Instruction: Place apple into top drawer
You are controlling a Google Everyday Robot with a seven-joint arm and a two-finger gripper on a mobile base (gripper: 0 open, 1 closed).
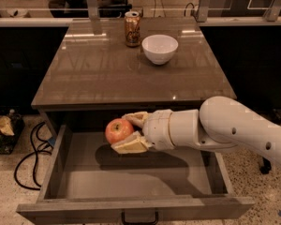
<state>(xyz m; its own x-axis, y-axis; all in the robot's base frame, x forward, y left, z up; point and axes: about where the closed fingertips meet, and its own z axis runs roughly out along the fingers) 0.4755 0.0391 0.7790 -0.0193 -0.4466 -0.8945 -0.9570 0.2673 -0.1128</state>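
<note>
Beneath your gripper [127, 133], closed around the apple [118, 130], the top drawer [140, 184] stands open; grasp and carry look done, lowering and release remain.

The scene is lit dimly and warmly from overhead. Pale streaks of glare are reflected on the far part of the table top [107, 74], on either side of the can [132, 28] and the white bowl [159, 48], and a small bright spot is seen near its front edge. The white arm [243, 130] is the brightest surface. The gripper [129, 133], held over the rear of the top drawer [131, 186] and closed on the apple [117, 130], is lit from above, so the apple's upper side is highlighted. A broad, soft shadow is thrown on the drawer floor beneath them. The spaces on either side of the table are left nearly black.
</note>
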